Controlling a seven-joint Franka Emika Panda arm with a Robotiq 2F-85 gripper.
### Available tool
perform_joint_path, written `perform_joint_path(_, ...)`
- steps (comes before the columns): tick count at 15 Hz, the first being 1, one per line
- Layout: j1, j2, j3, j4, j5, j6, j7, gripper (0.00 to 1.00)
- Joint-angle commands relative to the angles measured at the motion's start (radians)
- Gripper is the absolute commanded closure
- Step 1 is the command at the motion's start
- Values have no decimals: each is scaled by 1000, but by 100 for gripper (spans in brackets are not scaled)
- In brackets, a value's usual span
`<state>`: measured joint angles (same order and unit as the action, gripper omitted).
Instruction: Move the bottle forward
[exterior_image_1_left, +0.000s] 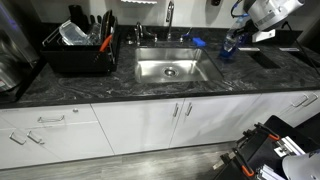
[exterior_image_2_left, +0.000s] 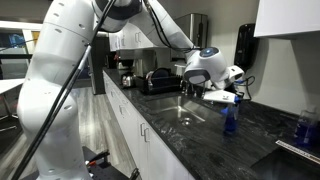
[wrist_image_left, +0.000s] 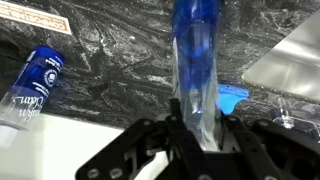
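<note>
We saw the gripper (wrist_image_left: 197, 128), its fingers closed around the blue bottle (wrist_image_left: 195, 55), upright on the dark marbled countertop (wrist_image_left: 110, 50) beside the sink (exterior_image_1_left: 172, 68).

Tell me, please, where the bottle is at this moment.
In an exterior view the bottle stands on the dark counter, to the right of the sink in the picture, beside the small blue sponge, with the gripper closed around it.

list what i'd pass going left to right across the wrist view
second bottle with a blue label → clear blue bottle at centre → blue sponge → pale steel surface
</note>
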<state>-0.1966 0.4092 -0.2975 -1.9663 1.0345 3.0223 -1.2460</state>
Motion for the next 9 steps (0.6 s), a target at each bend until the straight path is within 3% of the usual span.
perform_joint_path(1, -22, -91, 37, -48, 64, 28, -81, 93)
perform_joint_path(9, 25, -236, 10, -227, 51, 34, -49, 93)
